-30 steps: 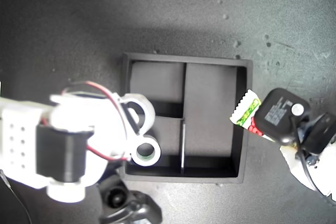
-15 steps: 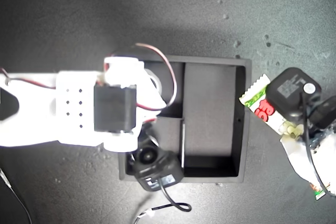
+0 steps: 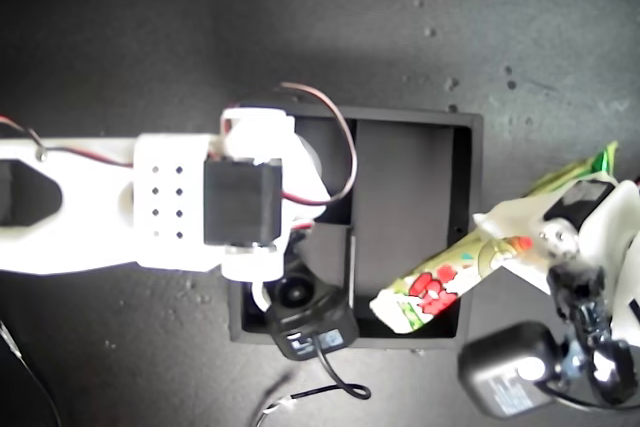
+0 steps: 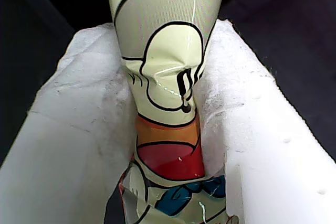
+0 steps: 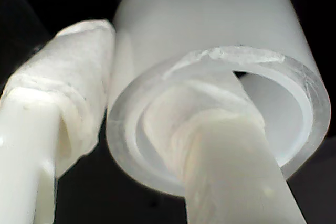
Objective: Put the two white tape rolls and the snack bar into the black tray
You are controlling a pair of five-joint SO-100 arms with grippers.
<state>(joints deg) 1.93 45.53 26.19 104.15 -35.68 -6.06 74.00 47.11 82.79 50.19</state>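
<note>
White-wrapped snack bar [image 3: 430,285], pinched in my first tool [image 4: 168,129], slants over the black tray [image 3: 465,127]'s lower-right wall and may snag there, while my second tool [image 5: 131,129] clamps a tape roll [image 5: 210,66] mid-frame.

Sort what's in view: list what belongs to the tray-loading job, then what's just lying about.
Job: snack bar held by my first gripper; white tape roll held by my second gripper; black tray.

Lying about: nothing loose visible; only the dark tabletop.
</note>
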